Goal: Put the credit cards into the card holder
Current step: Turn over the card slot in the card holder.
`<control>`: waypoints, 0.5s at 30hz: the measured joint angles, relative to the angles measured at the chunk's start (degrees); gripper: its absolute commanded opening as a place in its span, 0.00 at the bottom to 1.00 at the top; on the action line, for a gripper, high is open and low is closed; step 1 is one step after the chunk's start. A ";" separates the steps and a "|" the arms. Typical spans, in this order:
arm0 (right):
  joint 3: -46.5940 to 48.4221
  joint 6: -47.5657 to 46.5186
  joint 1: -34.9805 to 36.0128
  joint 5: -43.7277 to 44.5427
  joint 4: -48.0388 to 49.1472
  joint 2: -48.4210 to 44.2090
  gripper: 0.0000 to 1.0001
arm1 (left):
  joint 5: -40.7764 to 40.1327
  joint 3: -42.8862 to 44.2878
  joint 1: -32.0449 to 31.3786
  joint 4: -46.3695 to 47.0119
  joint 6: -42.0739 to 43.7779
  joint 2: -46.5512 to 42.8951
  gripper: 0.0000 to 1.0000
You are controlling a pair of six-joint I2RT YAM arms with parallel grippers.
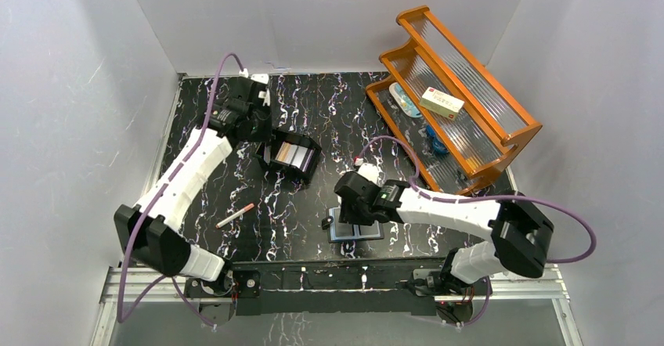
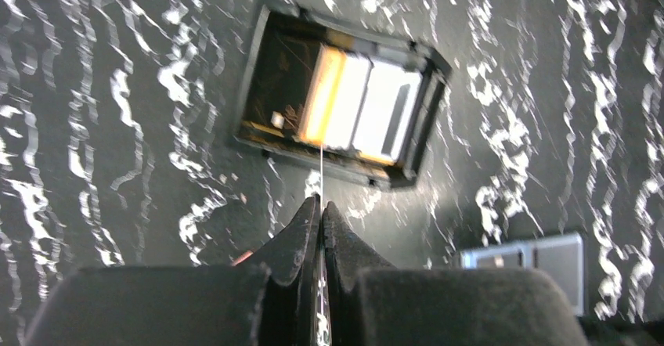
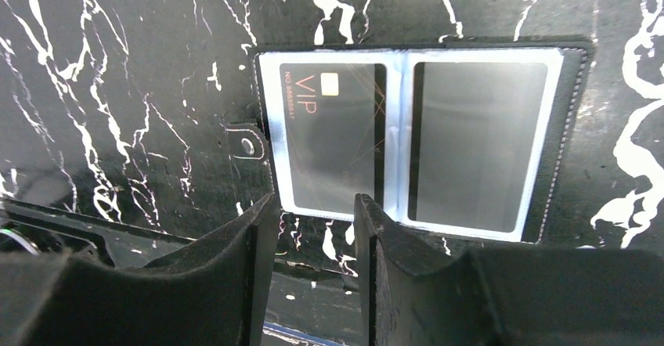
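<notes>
The card holder (image 3: 575, 127) lies open flat on the table. Its left window holds a black VIP card (image 3: 333, 138); its right window (image 3: 478, 146) shows a plain dark grey face. My right gripper (image 3: 313, 209) is open and empty, just above the holder's near edge, and covers part of the holder (image 1: 369, 233) in the top view. My left gripper (image 2: 322, 205) is shut on a thin card (image 2: 321, 170) seen edge-on, above the near rim of a rigid black box (image 2: 266, 72). Several more cards (image 2: 364, 103) stand in that box.
The black box (image 1: 288, 156) sits mid-table, left of centre. A thin pinkish stick-like thing (image 1: 235, 215) lies near the left arm. An orange shelf rack (image 1: 513, 131) at the back right holds a cream-and-red carton (image 1: 441, 102) and small blue items.
</notes>
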 measured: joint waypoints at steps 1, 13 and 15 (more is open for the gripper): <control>0.57 0.11 0.46 0.09 -0.52 0.81 0.46 | 1.31 -1.09 0.00 -0.07 -0.46 -1.05 0.00; 9.64 1.18 5.03 4.55 -6.71 12.63 0.56 | 24.72 -19.06 -0.13 0.94 -7.37 -17.53 0.00; 12.41 1.44 6.10 6.32 -9.16 16.09 0.58 | 25.83 -19.50 -0.13 1.16 -7.58 -17.86 0.00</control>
